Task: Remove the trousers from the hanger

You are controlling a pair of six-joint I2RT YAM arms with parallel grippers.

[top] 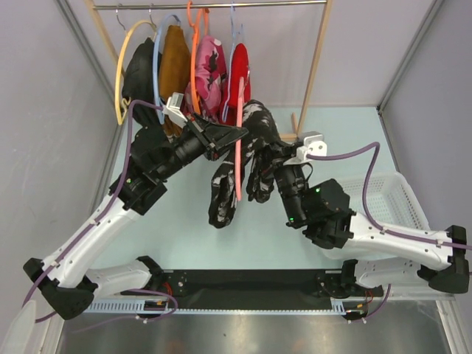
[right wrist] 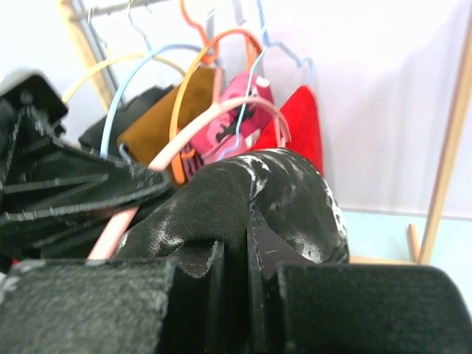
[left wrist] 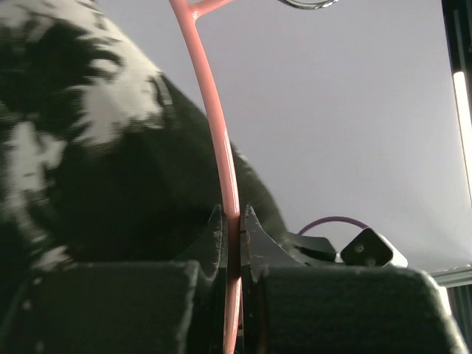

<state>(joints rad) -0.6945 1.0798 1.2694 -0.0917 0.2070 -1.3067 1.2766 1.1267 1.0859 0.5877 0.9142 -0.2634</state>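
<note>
The black trousers with white splotches hang over a salmon-pink hanger, held off the rail above the table's middle. My left gripper is shut on the hanger's thin bar, which runs up between the jaws, with the trousers draped to its left. From the right side, my right gripper is shut on a fold of the same trousers, the cloth pinched between its jaws. The red trousers hang on a blue hanger on the rail.
On the rail at the back hang a mustard-brown garment, a pink floral garment and a dark garment. A wooden post stands to the right. A white basket sits at the table's right.
</note>
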